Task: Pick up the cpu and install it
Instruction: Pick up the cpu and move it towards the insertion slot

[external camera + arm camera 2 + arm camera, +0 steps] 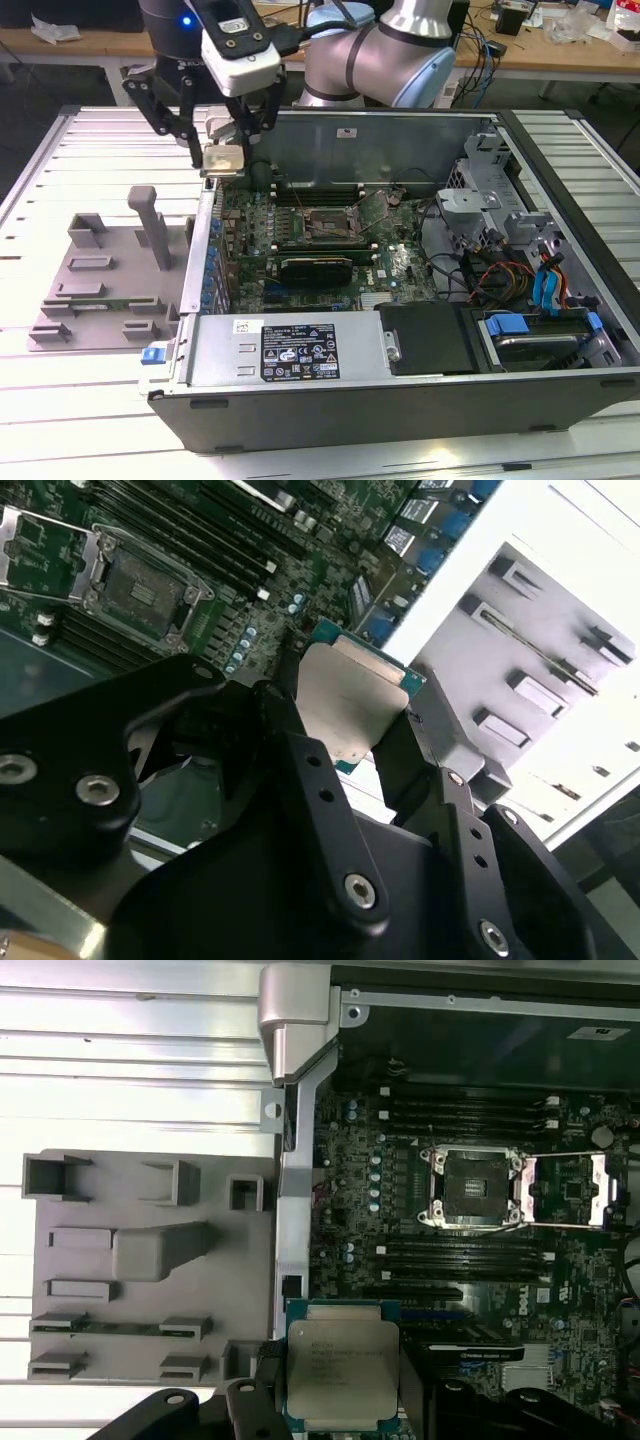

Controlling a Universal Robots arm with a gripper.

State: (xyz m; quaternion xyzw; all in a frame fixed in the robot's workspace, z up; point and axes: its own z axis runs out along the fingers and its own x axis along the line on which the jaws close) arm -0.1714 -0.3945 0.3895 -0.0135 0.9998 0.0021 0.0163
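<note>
The cpu [224, 160] is a small square chip with a pale metal top, held in the air by my gripper [224, 152], which is shut on it. It hangs over the open computer case's wall on the exterior view's left. In both wrist views the cpu [352, 702] [340, 1370] sits between the black fingers [300, 770]. The open socket [324, 226] [472, 1188] [140, 588] on the motherboard has its metal frame lifted and lies apart from the chip, further inside the case.
The grey plastic tray [100, 275] with upright posts lies outside the case on the exterior view's left. A black card [316, 270] stands on the motherboard near the socket. Drive bays and cables [520, 270] take up the case's right part.
</note>
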